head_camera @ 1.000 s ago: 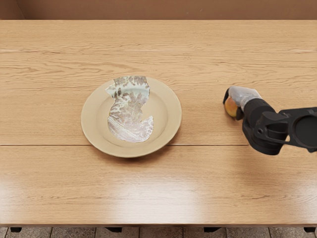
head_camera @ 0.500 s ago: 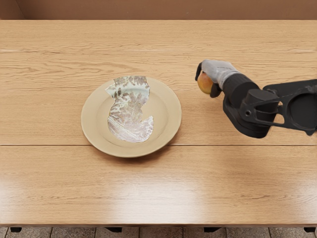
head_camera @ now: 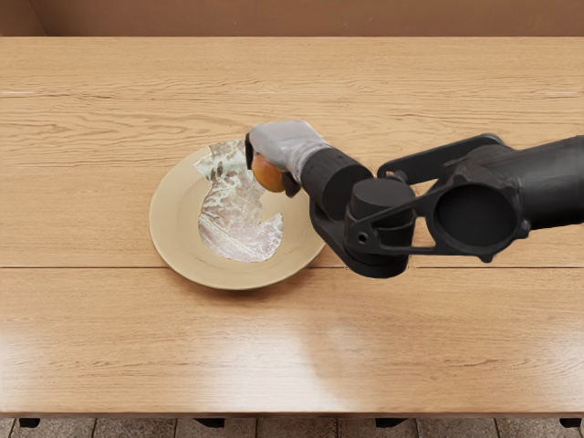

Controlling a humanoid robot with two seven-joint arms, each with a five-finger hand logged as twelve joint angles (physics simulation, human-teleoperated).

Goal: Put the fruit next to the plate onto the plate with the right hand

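We see the right robot hand (head_camera: 278, 155) over the upper right part of the plate (head_camera: 173, 219), its arm coming in from the right side of the head view. Its pale fingers are curled around the fruit (head_camera: 266, 173), a small orange-yellow round thing that shows just under them, so the hand is closed on it. The fruit sits over the plate's inner area, near the top edge of the mottled grey-white patch (head_camera: 237, 214) in the plate's middle. We cannot tell whether it touches the plate or hangs just above it. We judge the picking-up to be done, as the fruit is off the counter (head_camera: 137, 338) and within the plate's rim. What is left is to set it down, open the fingers and draw the hand clear. The left arm does not show.
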